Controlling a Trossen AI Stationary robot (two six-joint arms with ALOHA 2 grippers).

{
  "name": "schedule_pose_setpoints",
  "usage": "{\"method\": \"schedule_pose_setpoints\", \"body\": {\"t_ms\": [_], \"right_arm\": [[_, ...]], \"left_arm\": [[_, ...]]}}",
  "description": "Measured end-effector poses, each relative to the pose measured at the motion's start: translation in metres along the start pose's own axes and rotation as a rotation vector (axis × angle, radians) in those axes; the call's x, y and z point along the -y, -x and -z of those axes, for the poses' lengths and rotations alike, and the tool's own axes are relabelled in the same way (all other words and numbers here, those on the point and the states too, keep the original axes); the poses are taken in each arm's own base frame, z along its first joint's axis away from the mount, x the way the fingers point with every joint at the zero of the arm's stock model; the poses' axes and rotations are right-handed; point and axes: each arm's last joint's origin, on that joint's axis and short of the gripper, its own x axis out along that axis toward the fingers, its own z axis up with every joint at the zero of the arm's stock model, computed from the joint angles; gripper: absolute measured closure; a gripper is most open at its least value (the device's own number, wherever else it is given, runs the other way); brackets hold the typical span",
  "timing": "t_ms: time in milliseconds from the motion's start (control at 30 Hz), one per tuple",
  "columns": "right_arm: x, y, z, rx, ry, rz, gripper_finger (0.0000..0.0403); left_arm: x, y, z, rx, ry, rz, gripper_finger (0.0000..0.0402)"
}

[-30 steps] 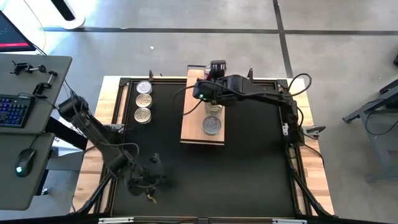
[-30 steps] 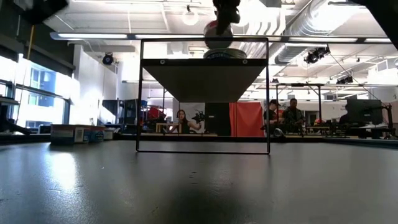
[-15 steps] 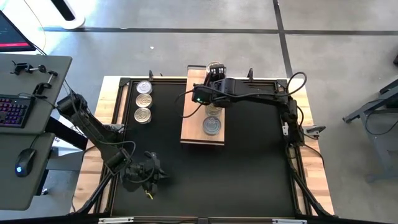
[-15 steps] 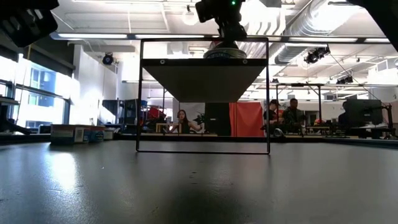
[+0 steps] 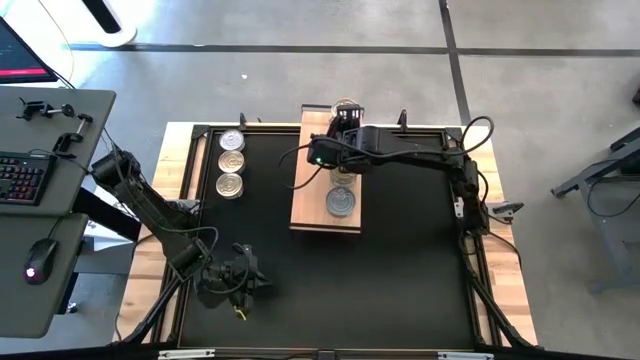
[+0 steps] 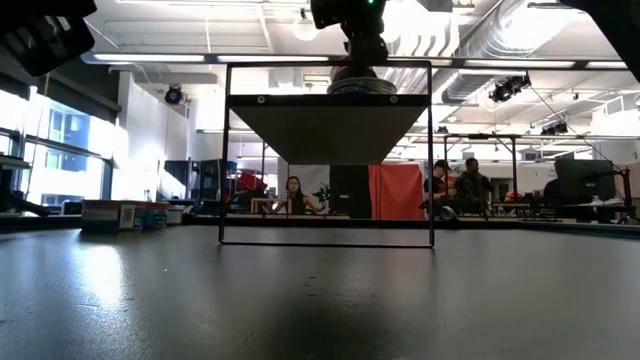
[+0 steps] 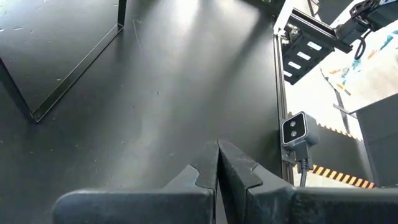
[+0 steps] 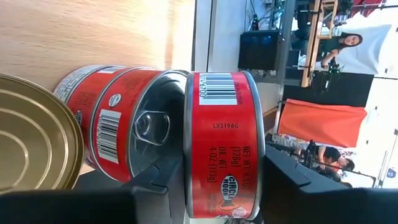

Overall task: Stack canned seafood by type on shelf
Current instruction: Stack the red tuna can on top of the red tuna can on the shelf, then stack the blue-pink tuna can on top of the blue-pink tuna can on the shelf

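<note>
Gripping red tin, right tool part-open

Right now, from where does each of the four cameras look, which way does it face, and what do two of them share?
High view: above the table, facing straight down; both arms, shelf, tins.
Low view: at tabletop height, facing level toward the room; shelf seen from below, right gripper above it.
Left wrist view: on the left arm, facing bare tabletop; left gripper, fingers together.
Right wrist view: on the right arm, facing the shelf; red-labelled can between its fingers.
Shared: low and right wrist views both show people in the room behind.
</note>
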Motion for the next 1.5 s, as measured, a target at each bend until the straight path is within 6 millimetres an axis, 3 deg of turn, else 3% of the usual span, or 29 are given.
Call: {"method": "schedule_pose_setpoints", "body": {"t_ms": [567,900,1067,1400,1500], "right_arm": [[-0.004,0.005,-0.002,0.036,0.004,-0.054,0.0264],[-0.013,0.010,-0.001,0.039,0.052,-0.125,0.0162],[-0.014,0.012,0.002,0.019,0.081,-0.128,0.0139],[0.006,0.029,0.009,0.047,0.006,-0.121,0.0137],[0.012,0.041,0.010,0.098,-0.049,-0.151,0.0137]], "left_arm": [[0.001,0.000,0.000,0.002,0.014,0.006,0.0401],[0.001,0.000,0.000,0.002,0.020,0.006,0.0401],[0.001,0.000,0.000,0.001,0.021,0.007,0.0401],[0.001,0.000,-0.001,0.003,0.023,0.011,0.0401],[0.006,0.009,-0.010,0.020,0.013,0.096,0.0402]]}}
